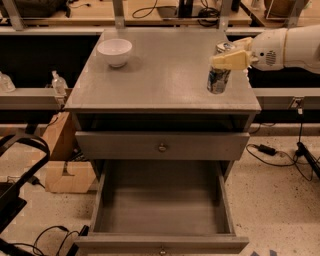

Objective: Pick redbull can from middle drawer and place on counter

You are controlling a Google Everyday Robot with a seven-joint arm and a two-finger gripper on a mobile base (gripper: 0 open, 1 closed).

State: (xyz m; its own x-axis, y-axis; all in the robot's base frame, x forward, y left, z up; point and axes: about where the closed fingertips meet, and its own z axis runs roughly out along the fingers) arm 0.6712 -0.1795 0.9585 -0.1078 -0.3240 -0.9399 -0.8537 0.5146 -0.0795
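Note:
The redbull can [218, 80] is upright over the right front part of the counter [160, 75], its base at or just above the surface. My gripper [223, 54] reaches in from the right and is shut on the can's top, one pale finger [231, 60] across its front. The white arm [287, 47] extends off to the right. The middle drawer [162, 207] is pulled out at the bottom of the cabinet, and its grey floor is bare.
A white bowl [114, 51] stands on the counter's back left. A closed drawer with a brass knob [161, 147] sits above the open one. A cardboard box [62, 165] and cables lie on the floor to the left. A wooden bench [150, 12] runs behind.

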